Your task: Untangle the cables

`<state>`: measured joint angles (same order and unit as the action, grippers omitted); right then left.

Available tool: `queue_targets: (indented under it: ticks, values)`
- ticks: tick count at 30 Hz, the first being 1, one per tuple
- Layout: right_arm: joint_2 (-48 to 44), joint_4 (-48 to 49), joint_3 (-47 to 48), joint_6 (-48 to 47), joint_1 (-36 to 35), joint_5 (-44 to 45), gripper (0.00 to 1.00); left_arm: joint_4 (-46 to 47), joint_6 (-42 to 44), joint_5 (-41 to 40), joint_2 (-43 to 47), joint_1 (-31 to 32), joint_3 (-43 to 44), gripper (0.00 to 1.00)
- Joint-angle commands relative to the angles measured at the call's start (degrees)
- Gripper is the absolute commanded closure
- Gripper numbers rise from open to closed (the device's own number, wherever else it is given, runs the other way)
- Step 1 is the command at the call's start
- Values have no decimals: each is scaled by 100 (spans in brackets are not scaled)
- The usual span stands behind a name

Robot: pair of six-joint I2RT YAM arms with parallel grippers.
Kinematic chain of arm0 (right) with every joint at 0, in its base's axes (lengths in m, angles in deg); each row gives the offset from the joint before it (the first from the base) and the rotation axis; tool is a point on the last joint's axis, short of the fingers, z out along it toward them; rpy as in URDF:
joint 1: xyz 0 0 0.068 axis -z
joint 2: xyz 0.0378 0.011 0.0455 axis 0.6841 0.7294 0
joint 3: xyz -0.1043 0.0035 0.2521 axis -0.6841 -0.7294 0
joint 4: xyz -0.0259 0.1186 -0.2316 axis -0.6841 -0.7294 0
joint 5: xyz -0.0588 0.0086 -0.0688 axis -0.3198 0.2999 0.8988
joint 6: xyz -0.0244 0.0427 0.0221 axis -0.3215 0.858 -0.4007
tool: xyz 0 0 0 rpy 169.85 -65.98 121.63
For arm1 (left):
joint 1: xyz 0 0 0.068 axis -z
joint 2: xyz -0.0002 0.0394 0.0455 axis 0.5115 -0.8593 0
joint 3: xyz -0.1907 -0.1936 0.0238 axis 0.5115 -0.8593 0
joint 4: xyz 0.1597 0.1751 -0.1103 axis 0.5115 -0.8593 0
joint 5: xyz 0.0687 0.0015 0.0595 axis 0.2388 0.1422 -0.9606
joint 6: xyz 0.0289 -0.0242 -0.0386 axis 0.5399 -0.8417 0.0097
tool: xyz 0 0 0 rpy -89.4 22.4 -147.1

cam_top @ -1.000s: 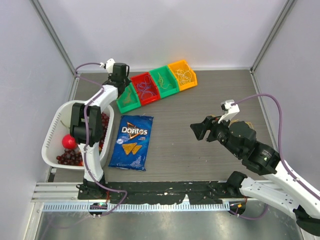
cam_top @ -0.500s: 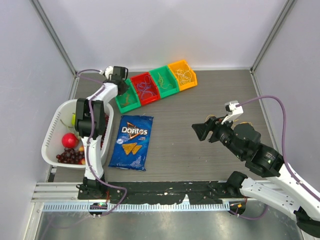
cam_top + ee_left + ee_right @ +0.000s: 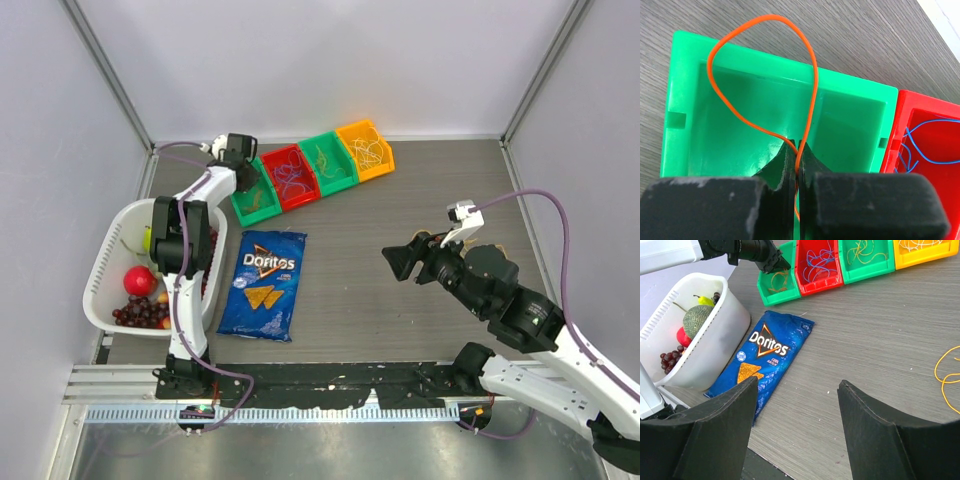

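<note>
Found the left fingers (image 3: 790, 167) clenched on an orange cable (image 3: 812, 75), over the green end bin (image 3: 685, 150) at the left end of the far row. Noted the cable's loop rising out of the grip and crossing that bin's rim in the left wrist view (strand pinched right at the tips). Recorded blue cables (image 3: 920, 145) in the red bin (image 3: 902, 107) just right of it, yellow cables (image 3: 862, 250) in the second green bin (image 3: 865, 270), and pale cables (image 3: 915, 244) in the orange bin (image 3: 930, 257) at the right end. Found the right fingers (image 3: 396, 263) released, spread wide, holding nothing, above the tabletop (image 3: 400, 200) to the near right of the bins, well apart from them. Spotted one loose yellow cable (image 3: 946, 375) on the tabletop at the right edge of the right wrist view. Logged a Doritos bag (image 3: 265, 285) lying flat near the bins, just right of a white basket (image 3: 100, 280) of fruit.
</note>
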<state>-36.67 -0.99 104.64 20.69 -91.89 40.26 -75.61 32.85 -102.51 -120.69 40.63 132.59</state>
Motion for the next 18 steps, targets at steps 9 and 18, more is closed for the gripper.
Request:
queue_targets:
  ticks: [9,18]
  values:
    - [106,465,-82,90,-5,-137,30,210,464,-474,861,217,-349,57]
    - [264,632,-117,117,4,-278,30,193,965,-703,1502,252,-463,40]
